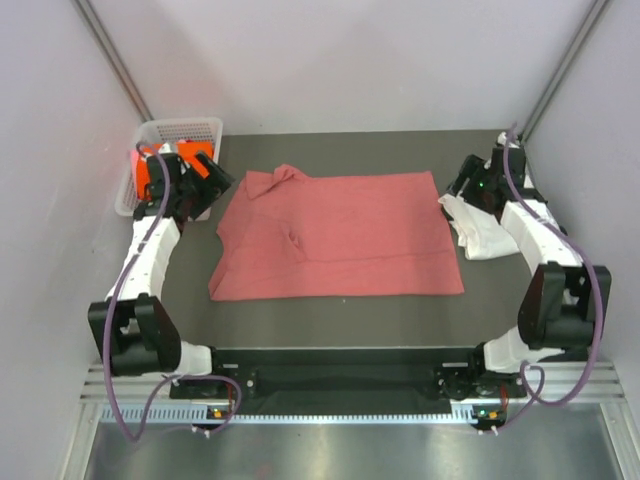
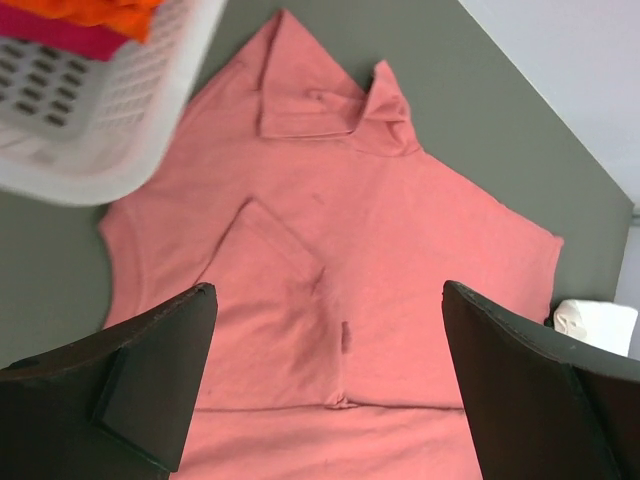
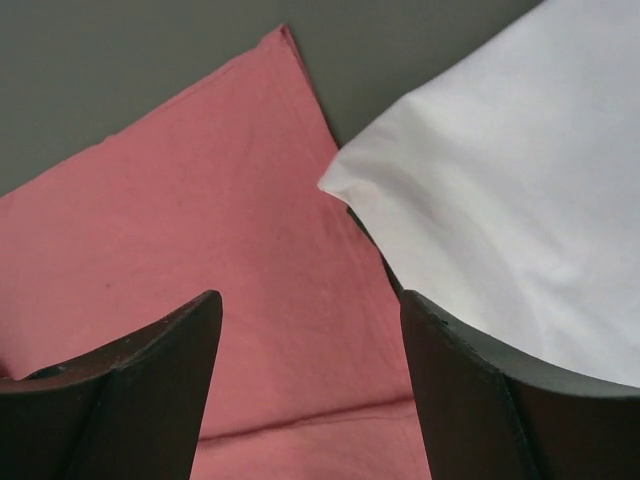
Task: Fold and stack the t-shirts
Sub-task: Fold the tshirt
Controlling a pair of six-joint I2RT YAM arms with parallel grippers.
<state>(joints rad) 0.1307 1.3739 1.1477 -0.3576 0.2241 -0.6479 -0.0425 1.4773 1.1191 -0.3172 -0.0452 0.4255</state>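
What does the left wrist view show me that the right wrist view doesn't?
Only the left wrist view: the white mesh basket holding the orange tee, the collar and folded-in sleeve of the pink tee, and the open left pincer. Only the right wrist view: the open right pincer and the white tee seen close up. Both: the pink tee, the white tee and the dark table.
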